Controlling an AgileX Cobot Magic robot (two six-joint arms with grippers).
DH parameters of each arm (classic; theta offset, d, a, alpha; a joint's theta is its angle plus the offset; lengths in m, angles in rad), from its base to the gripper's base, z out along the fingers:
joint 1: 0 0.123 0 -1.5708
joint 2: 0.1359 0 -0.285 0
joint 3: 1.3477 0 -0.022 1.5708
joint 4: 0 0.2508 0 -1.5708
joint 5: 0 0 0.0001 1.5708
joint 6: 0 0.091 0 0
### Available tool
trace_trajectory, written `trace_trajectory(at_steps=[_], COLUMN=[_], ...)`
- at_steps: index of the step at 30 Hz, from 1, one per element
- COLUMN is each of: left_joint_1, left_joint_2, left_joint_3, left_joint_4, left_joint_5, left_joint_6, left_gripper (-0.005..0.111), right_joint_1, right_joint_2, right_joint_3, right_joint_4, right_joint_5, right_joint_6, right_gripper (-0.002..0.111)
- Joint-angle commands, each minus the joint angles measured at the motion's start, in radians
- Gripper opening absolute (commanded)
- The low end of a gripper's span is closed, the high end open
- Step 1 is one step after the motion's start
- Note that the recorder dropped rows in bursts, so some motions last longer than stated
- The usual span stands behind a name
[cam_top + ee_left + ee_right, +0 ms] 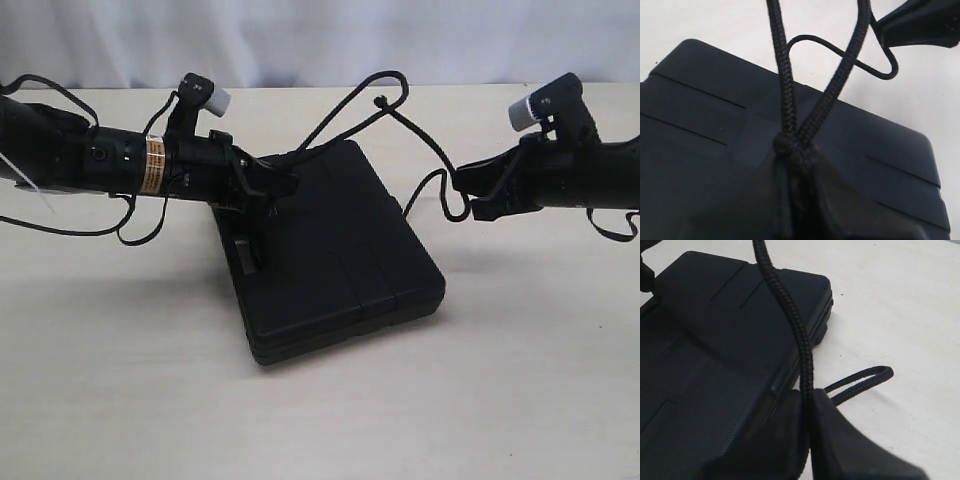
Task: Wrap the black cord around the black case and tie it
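Note:
The black case [335, 250] lies flat on the pale table, also filling the left wrist view [705, 130] and right wrist view [705, 340]. The black cord [365, 100] arches in the air above the case's far edge between both grippers. My left gripper [285, 185] is shut on the cord [790, 100] where two strands meet at a knot-like bunch just over the case. Right of the case, off its edge, my right gripper [465, 190] is shut on a single strand [795, 330]. A slack loop [860, 382] of cord hangs in the air beside it.
A pale curtain [320, 40] hangs behind the light wooden table [500, 400]. Thin smooth arm cables [90, 225] droop under the left arm. Bare table stretches in front of the case.

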Motion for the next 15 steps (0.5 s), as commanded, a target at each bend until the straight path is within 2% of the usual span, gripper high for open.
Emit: trace_trajectory(at_steps=[1,4,9,15], left_joint_1=[0.004,0.004,0.000,0.000], left_joint_2=[-0.014,-0.009,0.016,0.018], left_joint_3=[-0.007,-0.007,-0.007,-0.007], left_joint_4=[-0.017,0.017,0.033,0.060], left_joint_5=[0.005,-0.001,-0.123,-0.140], left_joint_6=[-0.014,-0.014,-0.014,-0.014], left_gripper=[0.000,0.000,0.000,0.000], right_joint_1=[0.001,0.001,0.001,0.001], right_joint_2=[-0.008,-0.008,-0.008,-0.006], right_joint_3=[0.005,0.005,0.005,0.005], right_joint_4=[-0.010,0.000,0.061,0.061], right_joint_5=[0.046,0.085,0.141,0.170], right_joint_6=[-0.032,-0.032,-0.032,-0.032], right_gripper=[0.004,0.004,0.004,0.004])
